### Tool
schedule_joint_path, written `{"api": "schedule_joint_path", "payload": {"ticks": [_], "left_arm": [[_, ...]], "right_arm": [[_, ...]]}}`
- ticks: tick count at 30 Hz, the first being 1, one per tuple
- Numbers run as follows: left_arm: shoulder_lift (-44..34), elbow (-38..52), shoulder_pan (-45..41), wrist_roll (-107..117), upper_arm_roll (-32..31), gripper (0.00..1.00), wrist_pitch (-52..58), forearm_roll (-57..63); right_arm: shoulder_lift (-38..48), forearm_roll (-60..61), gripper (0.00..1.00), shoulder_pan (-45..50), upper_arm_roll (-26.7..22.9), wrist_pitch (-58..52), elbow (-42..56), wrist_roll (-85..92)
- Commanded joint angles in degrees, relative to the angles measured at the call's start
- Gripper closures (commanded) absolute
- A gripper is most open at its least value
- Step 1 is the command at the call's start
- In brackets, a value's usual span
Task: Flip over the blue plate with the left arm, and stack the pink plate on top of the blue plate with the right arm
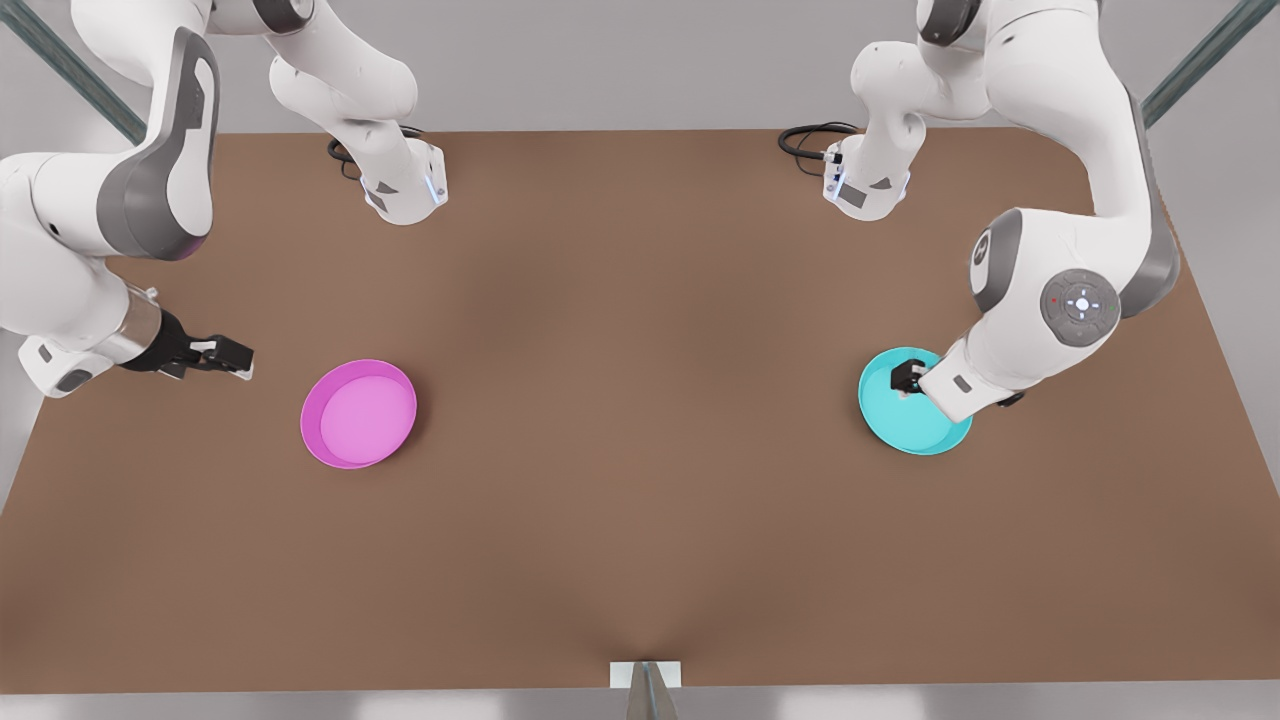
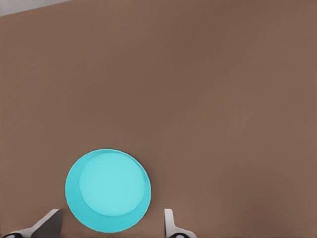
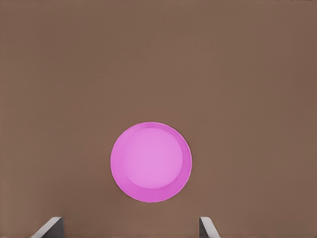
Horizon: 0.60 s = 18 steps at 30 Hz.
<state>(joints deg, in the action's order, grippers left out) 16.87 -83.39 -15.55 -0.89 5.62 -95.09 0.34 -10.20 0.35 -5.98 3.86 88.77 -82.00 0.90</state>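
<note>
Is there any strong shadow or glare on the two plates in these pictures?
Front view: the round pink plastic plate casts a faint shadow on the brown table; no glare. Left wrist view: the round turquoise plastic plate is evenly lit.

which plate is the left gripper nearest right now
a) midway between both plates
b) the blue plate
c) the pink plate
b: the left gripper sits over the blue plate, open fingers flanking it; the pink plate lies far across the table.
</note>
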Motion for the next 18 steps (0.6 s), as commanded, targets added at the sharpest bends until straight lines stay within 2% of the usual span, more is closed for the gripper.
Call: {"api": "schedule_joint_path", "payload": {"ticks": [1,4,6,9,10,11,12,14,16,18], "left_arm": [[0.27,-0.01,-0.01,0.01,0.00,0.00,-0.10,0.98],[7.83,-0.72,3.24,0.62,-0.35,0.00,-1.24,-0.43],[10.20,-0.54,3.51,1.76,-1.41,0.00,-0.45,-0.52],[12.40,-0.63,11.15,-17.47,-1.05,0.00,-1.06,-4.73],[11.96,-2.55,13.09,-18.98,-0.97,0.00,-3.25,-4.91],[8.45,-11.86,13.09,-20.20,-0.09,0.00,-11.77,-4.82],[8.00,-14.51,13.09,-21.44,0.88,0.00,-14.95,-4.82],[8.18,-16.01,14.41,-23.89,3.43,0.00,-14.77,-6.05],[9.76,-16.01,14.50,-29.70,8.09,0.00,-14.51,-12.29],[10.20,-16.36,15.46,-29.44,9.14,0.00,-13.02,-13.79]], "right_arm": [[0.01,0.00,0.00,0.27,0.01,0.00,0.00,-0.02],[-0.17,-0.44,0.00,0.27,0.01,0.44,0.00,0.07],[-0.26,-0.26,0.00,0.36,0.01,0.62,0.09,0.07],[-0.35,0.00,0.00,0.27,0.01,0.53,0.09,0.16],[-0.26,0.09,0.00,0.45,0.01,0.53,0.09,-0.02],[-0.43,0.09,0.00,0.36,0.01,0.53,0.53,-0.02],[-0.43,0.09,0.00,0.45,0.01,0.35,0.62,-0.02],[-0.43,0.09,0.00,0.45,0.01,0.09,0.62,-0.02],[-0.43,0.09,0.00,0.45,0.01,0.09,0.62,-0.10],[-0.43,0.09,0.00,0.45,0.01,0.09,0.62,-0.02]]}}
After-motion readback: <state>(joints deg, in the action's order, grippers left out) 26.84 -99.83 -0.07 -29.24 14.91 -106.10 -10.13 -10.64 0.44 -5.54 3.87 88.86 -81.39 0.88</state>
